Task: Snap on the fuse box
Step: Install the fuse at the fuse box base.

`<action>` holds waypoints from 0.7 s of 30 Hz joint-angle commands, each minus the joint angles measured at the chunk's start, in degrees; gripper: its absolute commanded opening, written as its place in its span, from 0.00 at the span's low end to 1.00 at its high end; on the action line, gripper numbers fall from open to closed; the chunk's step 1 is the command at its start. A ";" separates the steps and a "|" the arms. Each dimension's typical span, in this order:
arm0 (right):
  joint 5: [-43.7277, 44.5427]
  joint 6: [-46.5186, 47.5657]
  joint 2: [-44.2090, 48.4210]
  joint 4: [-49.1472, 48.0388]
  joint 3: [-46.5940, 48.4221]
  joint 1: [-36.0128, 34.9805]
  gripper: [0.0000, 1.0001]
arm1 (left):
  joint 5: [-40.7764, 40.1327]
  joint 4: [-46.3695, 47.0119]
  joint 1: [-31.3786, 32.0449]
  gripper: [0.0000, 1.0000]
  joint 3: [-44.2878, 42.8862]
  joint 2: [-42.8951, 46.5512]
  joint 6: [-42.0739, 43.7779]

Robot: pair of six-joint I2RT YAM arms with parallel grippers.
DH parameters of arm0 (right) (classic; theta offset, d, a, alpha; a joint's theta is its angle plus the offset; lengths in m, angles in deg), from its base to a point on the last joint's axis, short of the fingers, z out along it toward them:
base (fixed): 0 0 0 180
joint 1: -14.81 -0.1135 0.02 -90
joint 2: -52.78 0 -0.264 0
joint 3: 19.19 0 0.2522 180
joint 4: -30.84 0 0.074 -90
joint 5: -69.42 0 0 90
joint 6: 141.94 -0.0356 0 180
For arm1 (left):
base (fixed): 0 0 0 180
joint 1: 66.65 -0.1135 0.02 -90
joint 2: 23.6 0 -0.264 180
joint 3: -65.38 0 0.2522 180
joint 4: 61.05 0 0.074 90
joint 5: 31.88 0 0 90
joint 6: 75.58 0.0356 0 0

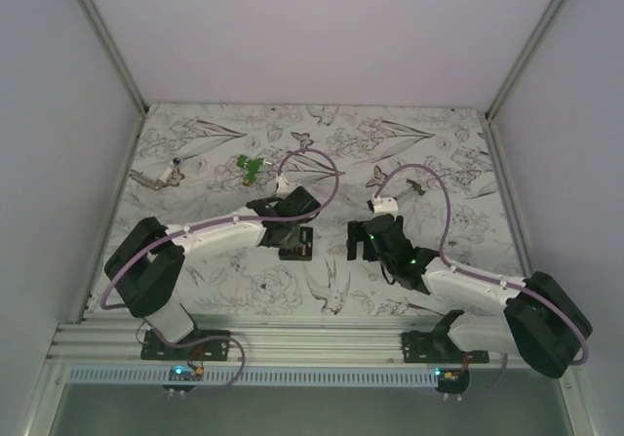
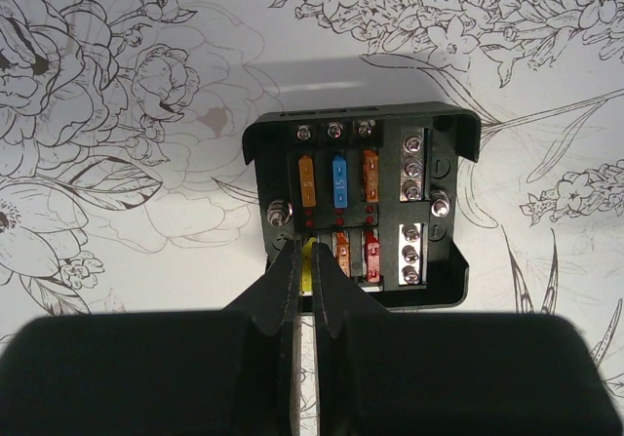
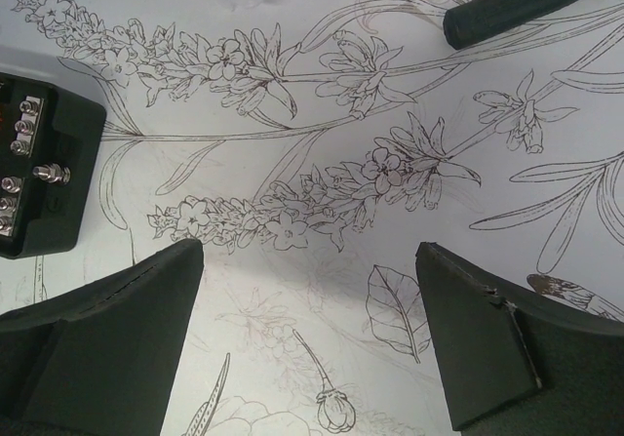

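The fuse box (image 2: 429,212) lies open on the flower-print table, a black square box with orange, blue, red and yellow fuses and screw terminals showing. My left gripper (image 2: 302,248) is shut, its tips over the box's near left corner, where a yellow fuse (image 2: 310,262) shows in the thin gap between them. In the top view the left gripper (image 1: 289,227) sits right at the fuse box (image 1: 297,246). My right gripper (image 3: 310,251) stands open over bare table, nothing between its fingers. It is to the right of the fuse box (image 3: 44,178), apart from it.
A small green plastic piece (image 1: 250,167) lies at the back, left of centre. A small metal item (image 1: 162,175) lies at the far left. A thin black stick-like tool (image 3: 526,5) lies beyond the right gripper. White walls close in the table.
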State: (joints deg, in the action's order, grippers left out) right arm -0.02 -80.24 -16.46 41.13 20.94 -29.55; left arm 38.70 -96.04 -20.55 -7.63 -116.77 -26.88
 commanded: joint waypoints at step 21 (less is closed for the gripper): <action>1.94 -0.42 1.36 0.48 -0.18 0.59 1.00 | -3.01 -4.18 0.83 0.00 -1.65 -0.73 0.65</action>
State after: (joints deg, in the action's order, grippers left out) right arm 0.15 -80.24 -16.15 41.48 20.72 -29.51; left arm 37.57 -97.44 -20.09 -8.13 -117.14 -26.86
